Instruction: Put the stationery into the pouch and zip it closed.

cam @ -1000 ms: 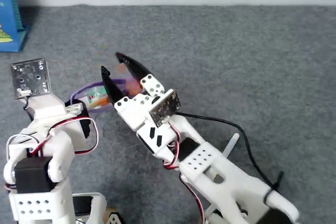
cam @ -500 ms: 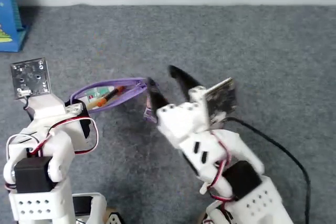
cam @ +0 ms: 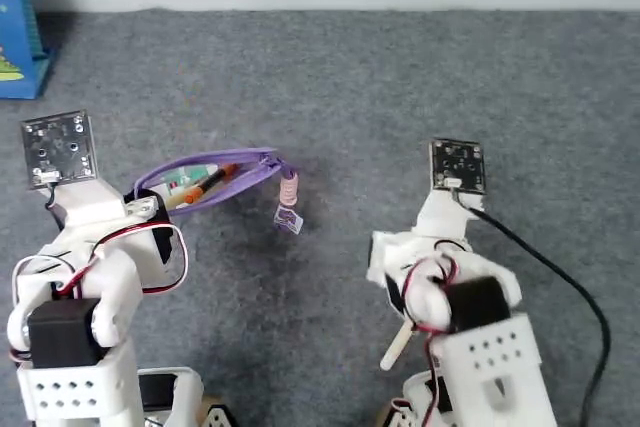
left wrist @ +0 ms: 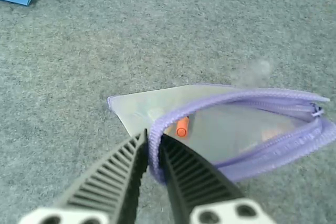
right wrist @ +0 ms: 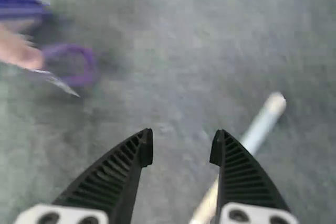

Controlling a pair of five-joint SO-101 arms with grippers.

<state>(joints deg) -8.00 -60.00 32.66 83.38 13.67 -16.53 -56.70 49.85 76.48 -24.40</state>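
My left gripper [left wrist: 152, 141] is clenched on the purple toothed zip rim of the soft, translucent plastic pouch [cam: 205, 177]. The pouch lies at about 9 o'clock on the grey, felt-like table cover [cam: 400, 77]. Its mouth gapes in a long lens shape, and a slim orange pen [left wrist: 182, 127] lies inside among other pieces I cannot make out. A pink ribbed zip charm [cam: 289, 190] with a small tag trails from the pouch's 3 o'clock end. My right gripper [right wrist: 181, 148] is released, its ridged black fingers spread above the cover, with a smooth white round stick [right wrist: 262, 121] just beside one finger. A second ago my right arm stretched out with its fingers over the pouch mouth. Now it is folded back at 5 o'clock, well apart from the pouch, which has kept its place.
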